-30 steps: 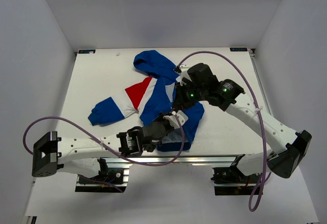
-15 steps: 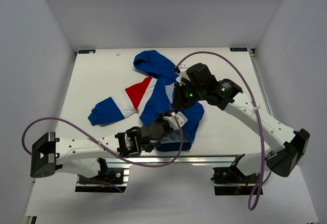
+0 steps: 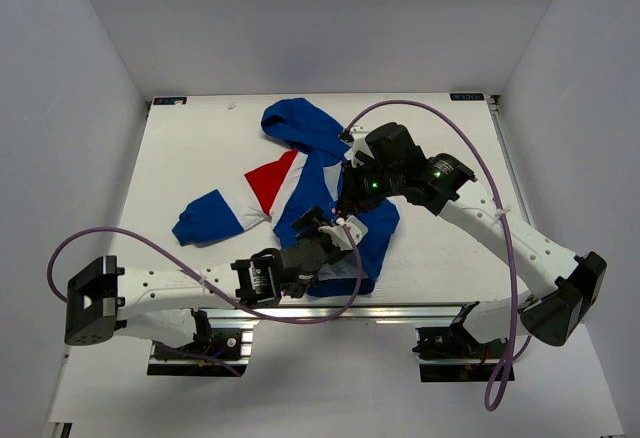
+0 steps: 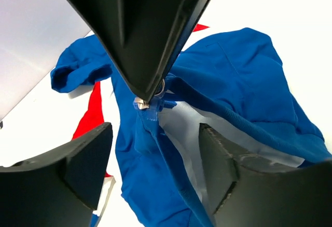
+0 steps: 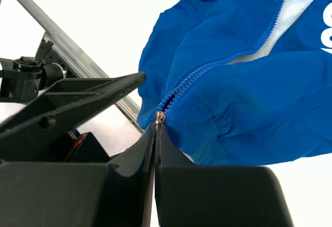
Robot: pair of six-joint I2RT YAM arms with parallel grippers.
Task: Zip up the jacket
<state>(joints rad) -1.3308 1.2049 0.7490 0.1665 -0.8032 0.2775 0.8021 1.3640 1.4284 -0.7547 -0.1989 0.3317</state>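
**Zip pull pinched, hem unheld**
Our right end effector (image 5: 156,126) is closed tight on the zip pull (image 5: 158,116) at its tips, and the jacket (image 3: 320,188) lies on the worktop (image 3: 200,148) beneath it. Our left end effector (image 4: 155,128) gapes wide just beside it, gripping nothing. With the hem loose, we judge that pulling may drag or bunch the jacket, or let the small pull slip out.

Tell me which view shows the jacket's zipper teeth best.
Right wrist: the zipper teeth run sharp and close from the right gripper. Left wrist shows only the jacket opening, teeth unresolved; top external hides them behind the arms.
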